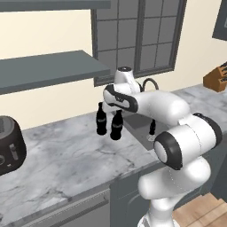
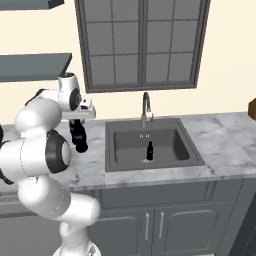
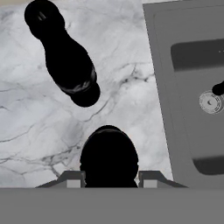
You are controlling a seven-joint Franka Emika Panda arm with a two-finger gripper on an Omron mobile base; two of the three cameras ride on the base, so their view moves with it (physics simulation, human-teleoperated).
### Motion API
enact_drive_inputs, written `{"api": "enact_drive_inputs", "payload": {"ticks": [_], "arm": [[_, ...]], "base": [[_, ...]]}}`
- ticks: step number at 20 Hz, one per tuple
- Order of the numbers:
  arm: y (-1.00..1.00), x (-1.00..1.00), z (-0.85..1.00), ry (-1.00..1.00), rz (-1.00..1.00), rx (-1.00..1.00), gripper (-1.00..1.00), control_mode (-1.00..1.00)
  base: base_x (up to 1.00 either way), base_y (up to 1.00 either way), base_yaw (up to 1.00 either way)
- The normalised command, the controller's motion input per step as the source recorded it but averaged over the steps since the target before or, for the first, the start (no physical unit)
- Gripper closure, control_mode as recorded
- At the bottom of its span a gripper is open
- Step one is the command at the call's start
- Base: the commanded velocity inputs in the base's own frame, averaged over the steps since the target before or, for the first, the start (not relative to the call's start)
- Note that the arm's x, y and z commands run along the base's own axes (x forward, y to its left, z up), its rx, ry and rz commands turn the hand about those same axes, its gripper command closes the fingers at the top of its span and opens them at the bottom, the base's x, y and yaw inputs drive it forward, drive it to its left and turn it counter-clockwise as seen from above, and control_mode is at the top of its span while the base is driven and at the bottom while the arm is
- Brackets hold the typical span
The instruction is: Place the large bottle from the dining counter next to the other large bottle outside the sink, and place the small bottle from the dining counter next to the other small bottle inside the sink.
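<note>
Two large dark bottles stand side by side on the marbled worktop left of the sink (image 2: 170, 160). My gripper (image 3: 111, 177) comes down from above on the one nearer the sink (image 3: 109, 157) (image 1: 116, 125), and its fingertips (image 3: 72, 177) press against both sides of the bottle. The other large bottle (image 3: 68, 65) (image 1: 101, 119) stands just behind it, toward the wall. A small dark bottle (image 2: 149, 150) (image 1: 152, 127) stands inside the basin near the drain (image 3: 210, 102). The dining counter is out of view.
A gooseneck tap (image 2: 145, 107) rises at the sink's rear edge under the window. A dark toaster (image 1: 9, 144) sits at the worktop's left end, and a knife block (image 1: 217, 77) at the far right. A grey shelf (image 1: 48, 68) hangs above the worktop.
</note>
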Motion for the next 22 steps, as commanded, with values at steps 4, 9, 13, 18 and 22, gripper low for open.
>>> {"api": "enact_drive_inputs", "payload": {"ticks": [4, 9, 13, 18, 22], "arm": [[0.0, 0.17, -0.17, -0.05, 0.02, -0.07, 1.0, -1.0], [0.0, 0.13, -0.17, -0.05, 0.02, -0.04, 1.0, -1.0], [0.0, 0.06, -0.06, -0.01, 0.02, 0.0, 1.0, -1.0], [0.0, 0.07, -0.1, -0.01, 0.02, 0.0, 1.0, -1.0], [0.0, 0.15, -0.32, 0.0, 0.03, 0.0, 1.0, -1.0]], "base": [[0.0, 0.0, 0.0], [0.0, 0.0, 0.0], [0.0, 0.0, 0.0], [0.0, 0.0, 0.0], [0.0, 0.0, 0.0]]}}
